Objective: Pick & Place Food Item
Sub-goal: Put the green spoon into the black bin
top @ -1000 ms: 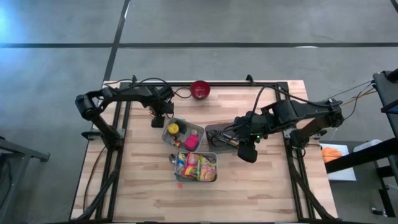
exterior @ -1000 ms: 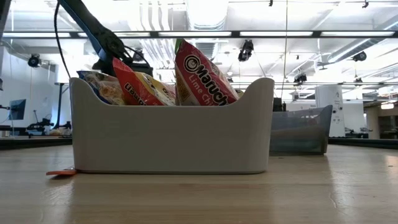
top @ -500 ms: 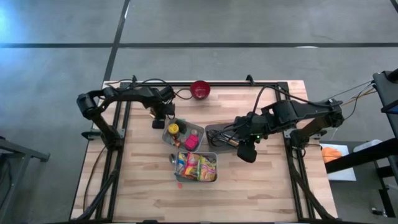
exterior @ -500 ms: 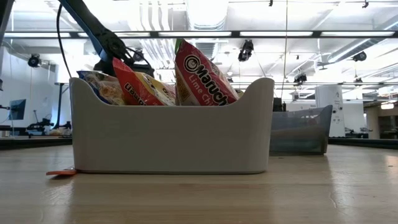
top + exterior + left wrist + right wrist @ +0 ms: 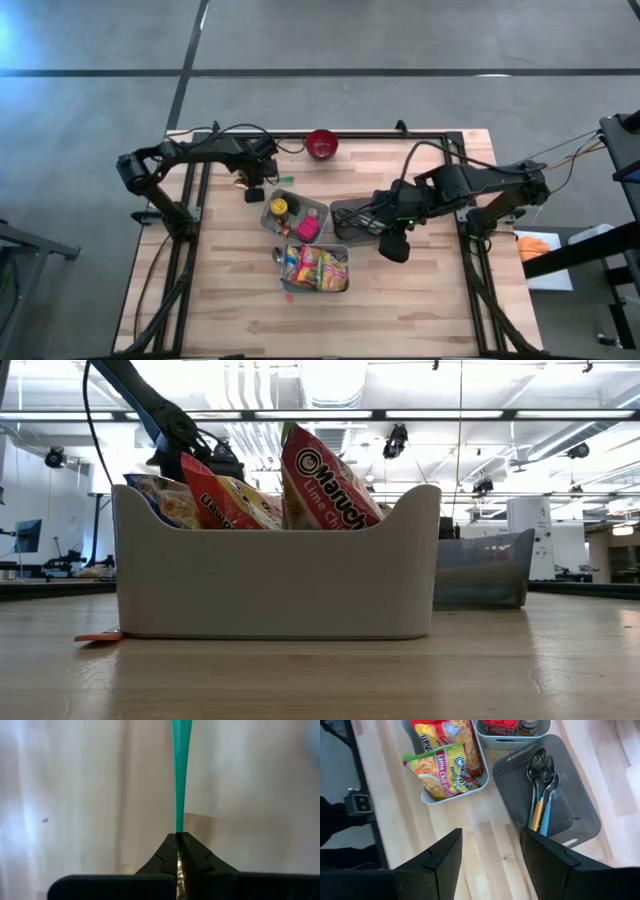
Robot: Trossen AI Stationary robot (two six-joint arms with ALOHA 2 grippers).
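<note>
Left hand (image 5: 178, 840) pinching a thin green strip (image 5: 179, 770).
Grip looks shallow; I risk it slipping out. Right hand (image 5: 490, 855) hangs open.

You get bright ceiling strip lights (image 5: 320, 413) glaring at the low view's top, and the left wrist view's background is blurred.
</note>
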